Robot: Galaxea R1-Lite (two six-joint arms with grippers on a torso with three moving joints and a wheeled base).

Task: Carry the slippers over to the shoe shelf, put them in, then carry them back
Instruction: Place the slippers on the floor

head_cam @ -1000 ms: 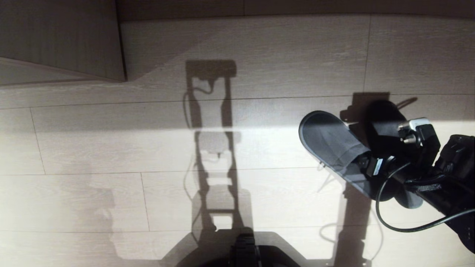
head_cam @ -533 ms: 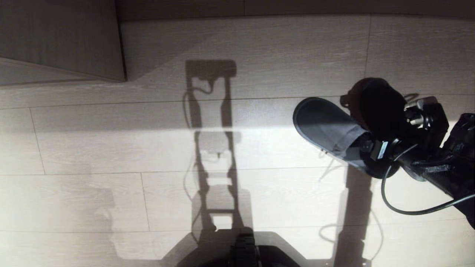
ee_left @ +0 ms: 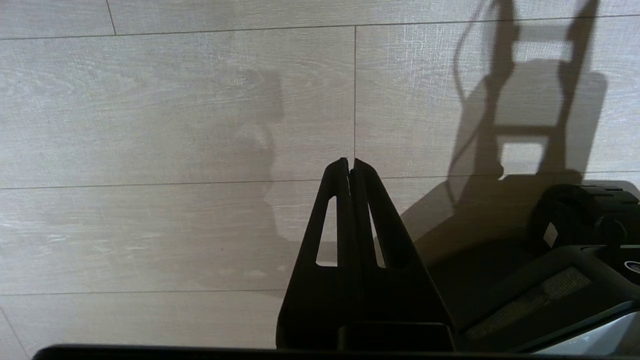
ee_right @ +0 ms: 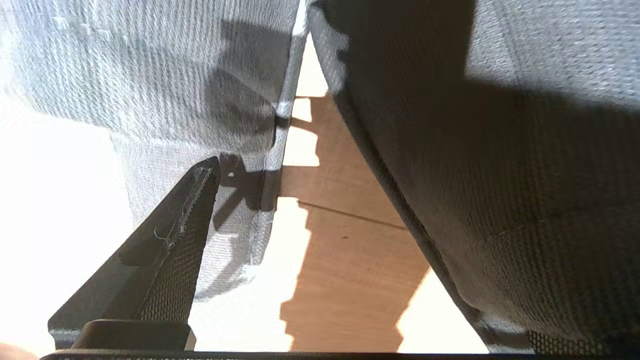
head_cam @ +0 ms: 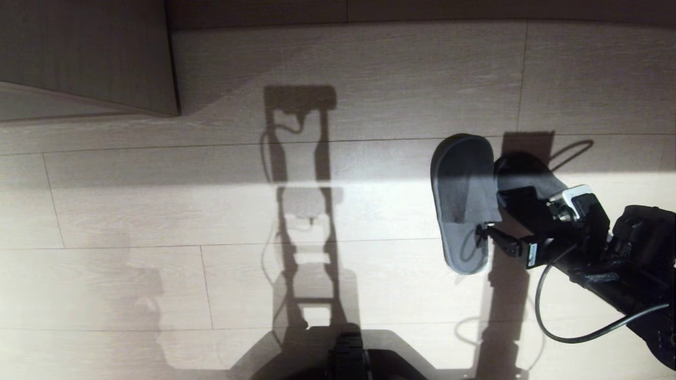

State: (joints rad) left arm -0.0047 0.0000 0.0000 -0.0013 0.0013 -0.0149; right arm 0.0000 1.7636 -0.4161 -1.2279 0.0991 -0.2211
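We see the slippers [head_cam: 463, 203] on the pale wood-plank floor [head_cam: 158, 221] at the right side of the head view, one lying flat with its sole down and its strap band across the middle, half in shadow and half in sunlight. The second slipper [head_cam: 528, 174] lies just beside it, mostly hidden under our right arm. Our right claw [head_cam: 494, 232] sits low between the two, its fingers spread wide; in the right wrist view one finger [ee_right: 170, 240] rests against the grey fabric of one slipper [ee_right: 165, 75], the other slipper [ee_right: 500, 150] rises alongside, and a strip of floor shows between them. Our left claw [ee_left: 350, 162] hangs over bare floor, its fingers pressed together. A wood-grain panel [head_cam: 90, 53] stands at the far left.
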